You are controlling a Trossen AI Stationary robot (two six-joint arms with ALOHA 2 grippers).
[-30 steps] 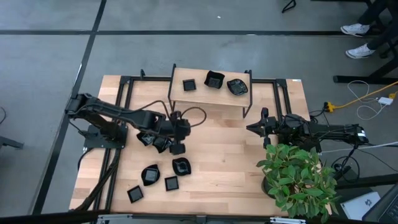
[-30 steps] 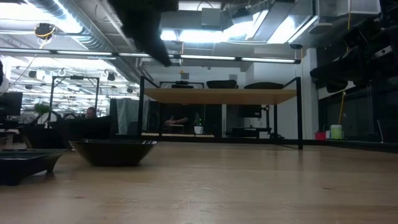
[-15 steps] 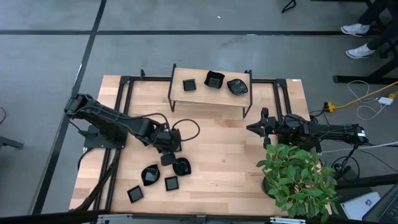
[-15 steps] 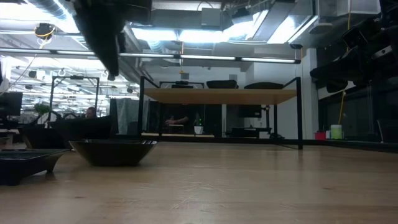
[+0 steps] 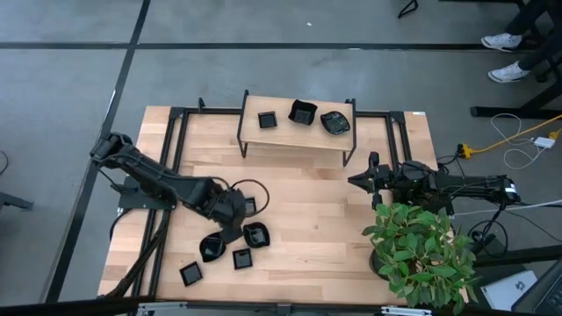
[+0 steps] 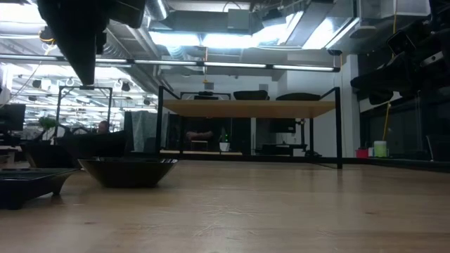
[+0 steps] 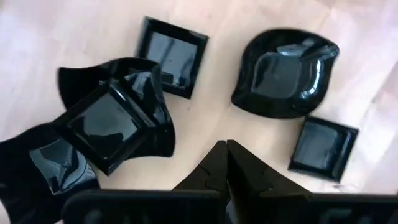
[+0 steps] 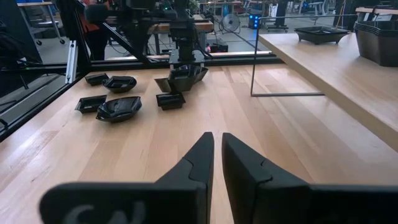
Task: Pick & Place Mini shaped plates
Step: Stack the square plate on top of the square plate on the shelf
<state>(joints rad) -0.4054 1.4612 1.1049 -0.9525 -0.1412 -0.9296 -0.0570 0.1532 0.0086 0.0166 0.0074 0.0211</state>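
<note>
Left gripper (image 5: pixel 230 230) pressed together, empty — above mini shaped plates (image 7: pixel 283 71) near left. Right gripper (image 5: pixel 354 181) narrowly parted, empty — idle at right.

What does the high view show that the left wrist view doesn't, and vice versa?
High view only: the raised shelf carrying three mini plates, the right tool parked by the potted plant, and both whole arms.

Left wrist view only: a square plate lying tilted on a wavy plate, and the left tool shut and empty above the pile.

Both: the loose cluster of mini plates on the table, including the rounded dish and small square plates.
</note>
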